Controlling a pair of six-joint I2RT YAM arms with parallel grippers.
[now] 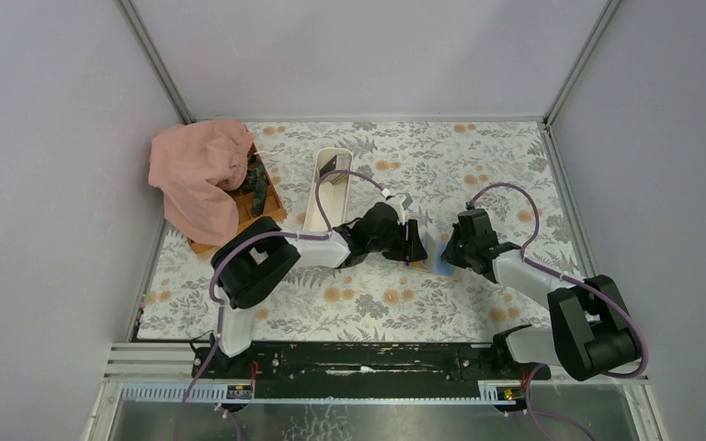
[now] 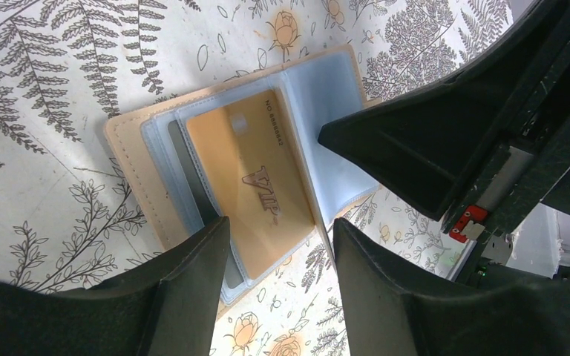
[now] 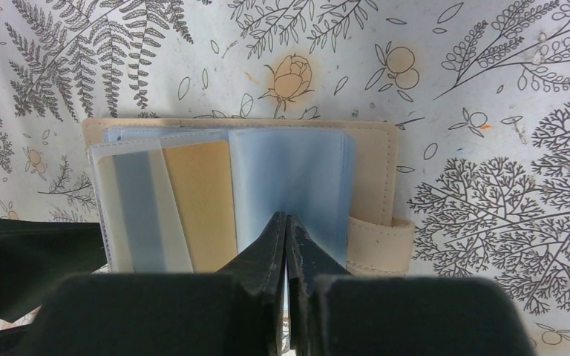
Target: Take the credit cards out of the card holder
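The card holder (image 1: 432, 256) lies open on the floral table between my two grippers. In the left wrist view its tan cover (image 2: 130, 156) and blue sleeves show, with a gold credit card (image 2: 256, 174) in a sleeve and a dark grey card (image 2: 191, 178) tucked behind it. My left gripper (image 2: 278, 237) is open, with its fingers to either side of the gold card's near end. My right gripper (image 3: 287, 219) is shut on a blue sleeve page (image 3: 289, 174) of the holder. The gold card also shows in the right wrist view (image 3: 200, 196).
A long white oval tray (image 1: 326, 184) lies behind the left arm. A brown wooden box (image 1: 265, 197) stands at the back left, partly under a pink cloth (image 1: 198, 170). Grey walls enclose the table on the left, back and right.
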